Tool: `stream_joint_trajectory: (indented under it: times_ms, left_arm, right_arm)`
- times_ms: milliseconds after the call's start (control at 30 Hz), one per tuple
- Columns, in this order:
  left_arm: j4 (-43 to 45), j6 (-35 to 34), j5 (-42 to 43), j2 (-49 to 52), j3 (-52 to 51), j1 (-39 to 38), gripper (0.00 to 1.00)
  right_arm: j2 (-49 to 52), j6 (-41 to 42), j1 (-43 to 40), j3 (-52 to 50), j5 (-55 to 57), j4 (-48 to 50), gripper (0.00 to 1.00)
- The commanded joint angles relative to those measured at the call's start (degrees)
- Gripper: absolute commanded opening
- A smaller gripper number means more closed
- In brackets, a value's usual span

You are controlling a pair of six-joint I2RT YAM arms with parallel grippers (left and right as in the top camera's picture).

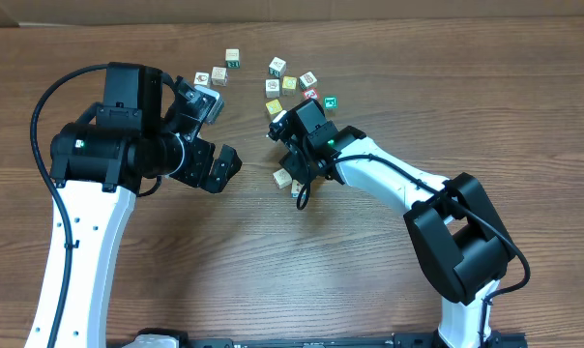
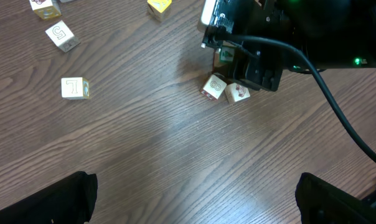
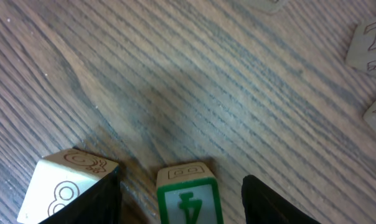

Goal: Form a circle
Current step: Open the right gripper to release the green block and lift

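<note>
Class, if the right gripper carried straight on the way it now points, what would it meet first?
Probably the green-framed cube, which sits between its open fingers; beyond that, the wooden table.

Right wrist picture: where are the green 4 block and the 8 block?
green 4 block [image 3: 188, 202], right wrist view, green-framed face
8 block [image 3: 61, 191], right wrist view, face bearing the 8

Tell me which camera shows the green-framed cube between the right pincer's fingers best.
The right wrist view. The green-framed cube sits close up between the right pincer's fingers, apart from both, its green border clear. The left wrist view shows only a green sliver under that pincer; in the overhead view the pincer hides it.
</note>
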Motion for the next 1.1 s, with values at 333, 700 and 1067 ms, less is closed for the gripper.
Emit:
stream_joint_trajectory:
  times_ms: [333,700,1067]
  left_arm:
    - [0.04,1.29,1.07,0.31,-0.20,-0.02,1.00]
    - [0.04,1.29,1.07,0.31,-0.20,-0.02,1.00]
    - [0.04,1.29,1.05,0.31,-0.20,-0.02,1.00]
  right_arm:
    - [-9.57,5.25,-2.89,1.05,1.40,0.63,0.51]
    - [-11.72,7.52,0.94,0.50,-6.54,-7.02,0.27]
    - [-9.99,9.25,4.50,-1.44,-10.40,-5.64,0.04]
